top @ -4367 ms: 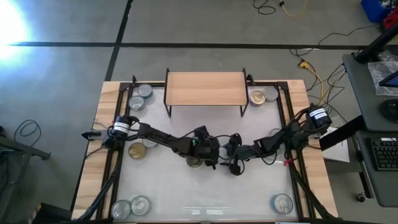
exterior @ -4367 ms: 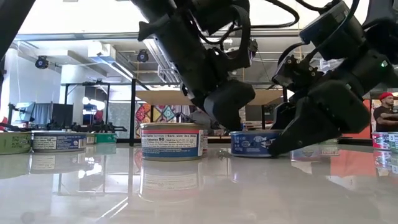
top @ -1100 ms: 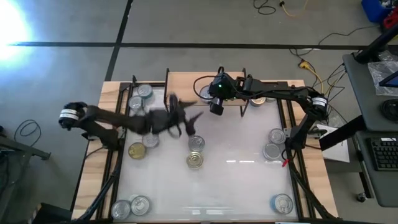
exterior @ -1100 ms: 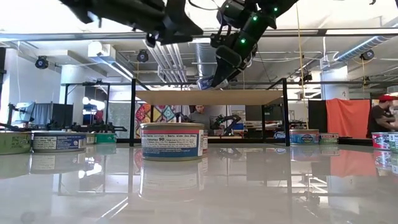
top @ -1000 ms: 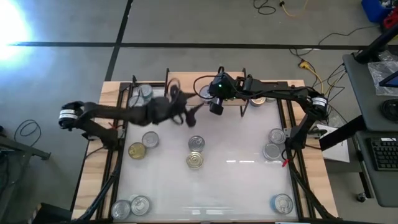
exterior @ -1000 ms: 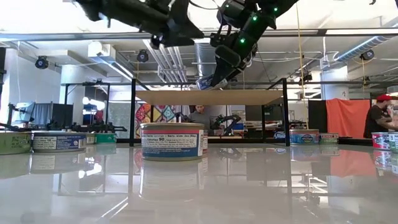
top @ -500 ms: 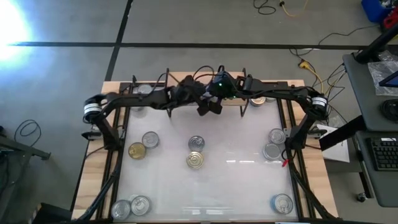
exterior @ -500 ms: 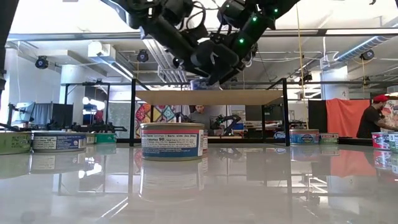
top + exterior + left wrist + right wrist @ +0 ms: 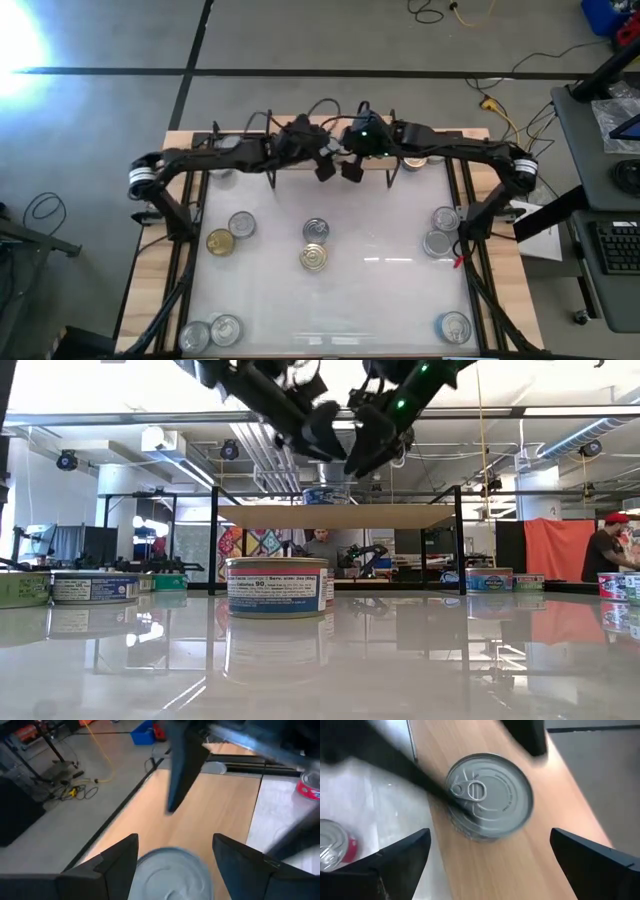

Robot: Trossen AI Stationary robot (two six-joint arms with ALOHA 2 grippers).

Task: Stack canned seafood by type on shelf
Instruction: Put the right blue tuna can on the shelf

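Observation:
A silver-topped tin (image 9: 490, 795) stands flat on the light-wood shelf (image 9: 330, 515); it also shows as tin (image 9: 327, 494) in the low view. My left gripper (image 9: 322, 165) hangs open above it, coming from the table's left, with the tin (image 9: 170, 875) showing between its fingers. My right gripper (image 9: 350, 168) is open too, just right of the left one, looking down on the same tin. In the low view, left gripper (image 9: 325, 435) and right gripper (image 9: 365, 460) are both clear above the tin's top.
Several tins lie on the white tabletop: a pair mid-table (image 9: 314, 245), two at the left (image 9: 230, 232), two at the right (image 9: 440, 230), others in the near corners (image 9: 210, 331) (image 9: 455, 326). A tin (image 9: 412, 157) sits beside the shelf's right legs. People stand in the room beyond.
My left gripper swung from mid-table toward the far edge, dipped to the shelf beside the right gripper, then rose. My right gripper also rose a lot. The tin that showed tilted under the right fingers now stands level on the shelf, apart from both grippers.

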